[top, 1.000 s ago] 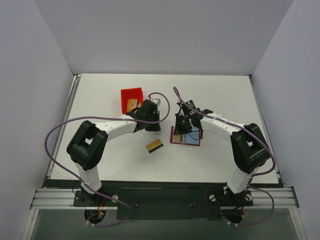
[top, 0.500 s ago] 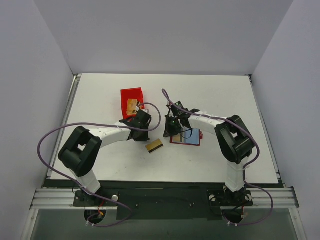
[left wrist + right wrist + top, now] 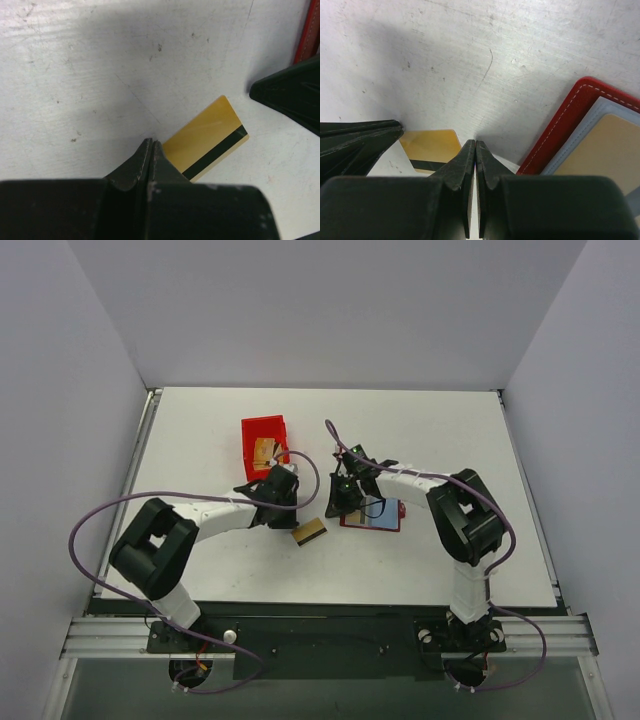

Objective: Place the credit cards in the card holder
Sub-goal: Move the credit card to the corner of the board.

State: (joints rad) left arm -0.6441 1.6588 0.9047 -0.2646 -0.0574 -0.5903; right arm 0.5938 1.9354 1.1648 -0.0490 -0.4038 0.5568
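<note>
**Top external:** fixed high above and behind the near edge of the table (image 3: 420, 430). Faces steeply down and forward, far enough back to take in the whole tabletop and the surrounding walls (image 3: 320, 310).

**Left wrist:** mounted just behind the left gripper (image 3: 151, 146). Aimed along the fingers, very close to the tabletop.

**Right wrist:** mounted likewise behind the right gripper (image 3: 472, 146), and equally close.

**Shared by all three views:** the striped credit card (image 3: 309, 532) (image 3: 207, 140) (image 3: 431, 145).

**Shared by top and right wrist:** the card holder (image 3: 380, 518) (image 3: 560, 135). Possibly also the red sliver at the upper right edge of the left wrist view.
</note>
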